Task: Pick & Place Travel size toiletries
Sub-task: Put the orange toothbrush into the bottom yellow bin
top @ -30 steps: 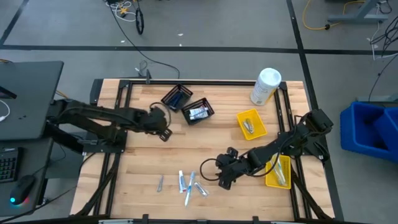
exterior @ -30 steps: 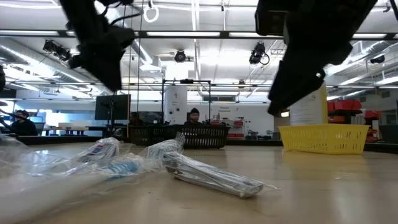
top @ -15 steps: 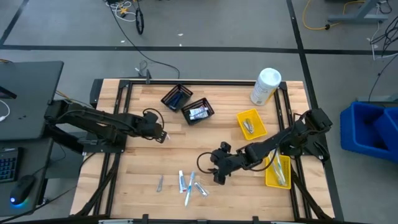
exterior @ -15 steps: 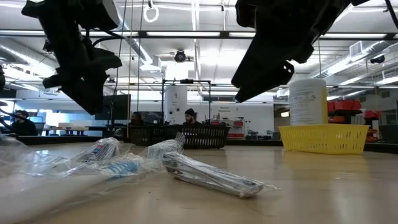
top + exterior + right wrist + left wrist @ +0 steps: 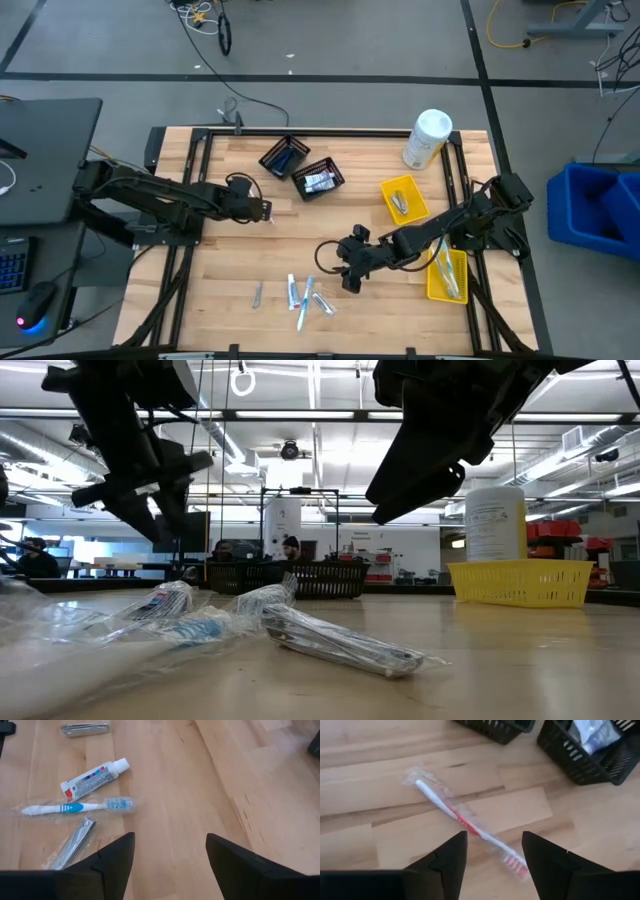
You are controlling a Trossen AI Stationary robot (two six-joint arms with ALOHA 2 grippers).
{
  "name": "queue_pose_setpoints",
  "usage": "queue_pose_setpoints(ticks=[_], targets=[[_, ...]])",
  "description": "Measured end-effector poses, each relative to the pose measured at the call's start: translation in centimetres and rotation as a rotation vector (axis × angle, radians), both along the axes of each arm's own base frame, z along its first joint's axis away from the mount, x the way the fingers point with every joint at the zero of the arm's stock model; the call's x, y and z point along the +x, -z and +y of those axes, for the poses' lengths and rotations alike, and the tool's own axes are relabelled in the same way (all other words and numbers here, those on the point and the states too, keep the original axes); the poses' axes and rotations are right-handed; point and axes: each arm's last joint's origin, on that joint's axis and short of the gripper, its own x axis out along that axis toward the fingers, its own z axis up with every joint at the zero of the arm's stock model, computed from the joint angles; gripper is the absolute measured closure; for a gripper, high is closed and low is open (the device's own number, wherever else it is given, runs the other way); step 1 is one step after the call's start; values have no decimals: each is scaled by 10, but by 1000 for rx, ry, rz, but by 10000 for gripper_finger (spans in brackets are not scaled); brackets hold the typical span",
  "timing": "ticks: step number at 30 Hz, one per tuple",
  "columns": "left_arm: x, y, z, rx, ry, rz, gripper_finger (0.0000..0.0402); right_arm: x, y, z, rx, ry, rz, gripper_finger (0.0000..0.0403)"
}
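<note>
Wooden counter (image 5: 225, 260) framed by dark rails, seen from above, with sorting containers along its far half and loose toiletries near its front edge. Left tool (image 5: 492, 851) hangs low over a red-and-white toothbrush (image 5: 465, 822) in clear wrap that lies flat on bare wood just beside two black mesh baskets (image 5: 302, 168); its fingers stand well apart, one on each side of the brush, and grip nothing. The brush lies outside the baskets, so it is judged not yet sorted. Right tool (image 5: 170, 854) hovers beside the front cluster with its fingers spread and empty, facing a white toothpaste tube (image 5: 94, 778), a blue-and-white toothbrush (image 5: 75, 808) in wrap and two silver nail clippers (image 5: 73, 843). The spread fingers suit an approach to a thin, flat item. Two yellow bins (image 5: 403, 199) on the right side hold small pieces, one item type apiece as far as can be told, which suggests sorting by kind. A white canister (image 5: 427, 138) stands at the far right corner, apart from the work.
</note>
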Motion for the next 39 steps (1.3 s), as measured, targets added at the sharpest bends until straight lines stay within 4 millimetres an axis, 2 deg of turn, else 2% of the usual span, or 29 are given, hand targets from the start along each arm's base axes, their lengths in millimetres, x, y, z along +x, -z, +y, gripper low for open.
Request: queue_pose_setpoints(ticks=[9,17,22,29,39], targets=[[22,30,4,-11,-73,36,199,1,-1,0,-4,-10,-12,166],[26,55,10,-83,-213,99,199,2,-1,0,-2,-10,-18,169],[28,59,13,-79,-227,103,206,2,-1,0,-1,-10,-20,160],[31,60,13,-79,-140,128,222,1,-1,0,-6,-10,-9,147],[33,59,12,-58,19,182,277,2,-1,-2,-6,-5,-11,139]])
